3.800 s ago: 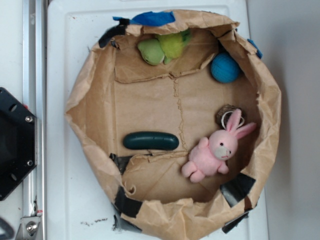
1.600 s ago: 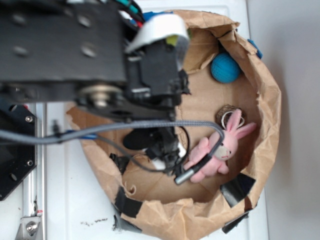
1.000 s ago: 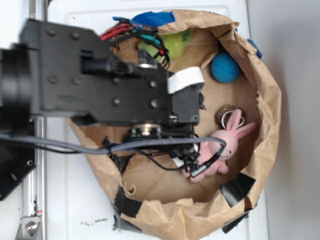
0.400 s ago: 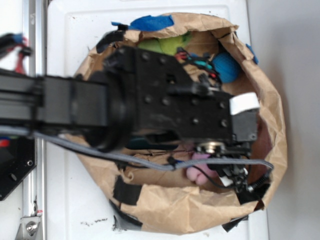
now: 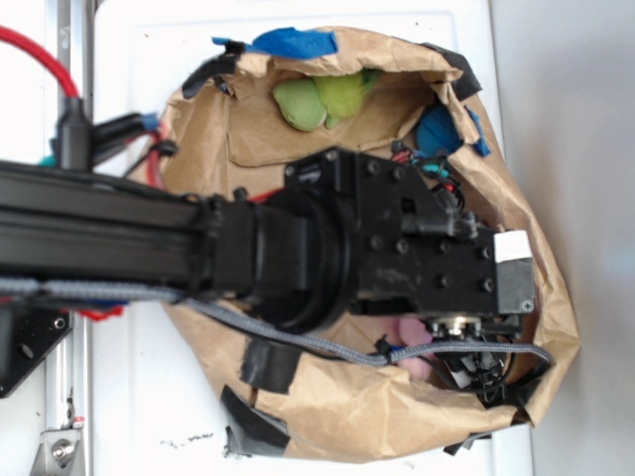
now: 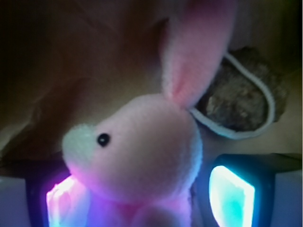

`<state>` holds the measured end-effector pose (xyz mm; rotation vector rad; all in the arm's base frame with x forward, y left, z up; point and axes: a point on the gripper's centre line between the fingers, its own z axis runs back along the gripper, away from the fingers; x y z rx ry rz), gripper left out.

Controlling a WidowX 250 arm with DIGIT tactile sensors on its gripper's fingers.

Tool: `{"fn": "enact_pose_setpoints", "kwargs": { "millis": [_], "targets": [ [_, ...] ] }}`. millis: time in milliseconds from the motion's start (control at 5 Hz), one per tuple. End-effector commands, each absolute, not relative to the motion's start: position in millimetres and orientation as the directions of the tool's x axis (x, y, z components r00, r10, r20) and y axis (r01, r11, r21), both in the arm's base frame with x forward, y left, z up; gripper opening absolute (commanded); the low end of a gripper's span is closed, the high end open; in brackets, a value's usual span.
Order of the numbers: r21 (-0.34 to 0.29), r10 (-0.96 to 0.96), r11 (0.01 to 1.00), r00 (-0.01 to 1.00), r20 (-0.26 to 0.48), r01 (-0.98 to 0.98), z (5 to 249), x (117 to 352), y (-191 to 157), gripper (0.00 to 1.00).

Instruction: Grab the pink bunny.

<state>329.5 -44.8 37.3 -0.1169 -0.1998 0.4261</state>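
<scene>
The pink bunny [image 6: 142, 156] is a soft plush toy with fuzzy pink fur, a pale cream muzzle and a small black bead eye. In the wrist view its head fills the lower middle of the frame, face turned to the left, one long ear rising to the top edge right of centre, its inner side a deeper pink. In the exterior view only a small pink patch of the bunny [image 5: 415, 349] shows at lower right of centre, the rest hidden.
</scene>
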Motion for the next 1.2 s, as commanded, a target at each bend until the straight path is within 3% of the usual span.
{"fn": "enact_pose_setpoints", "kwargs": {
  "millis": [0,200,400,600,800,1000],
  "targets": [
    [-0.169,0.409,0.907,0.902,0.143,-0.384,36,305,-47,0.0],
    [-0.19,0.424,0.9,0.89,0.168,-0.392,59,289,-28,0.0],
    [-0.175,0.443,0.891,0.887,0.128,-0.42,86,269,2,0.0],
    [-0.079,0.437,0.898,0.899,0.034,-0.433,108,257,26,0.0],
    [0.036,0.398,0.917,0.911,-0.108,-0.397,123,258,35,0.0],
    [0.143,0.289,0.949,0.956,-0.047,-0.279,131,262,16,0.0]
  ]
}}
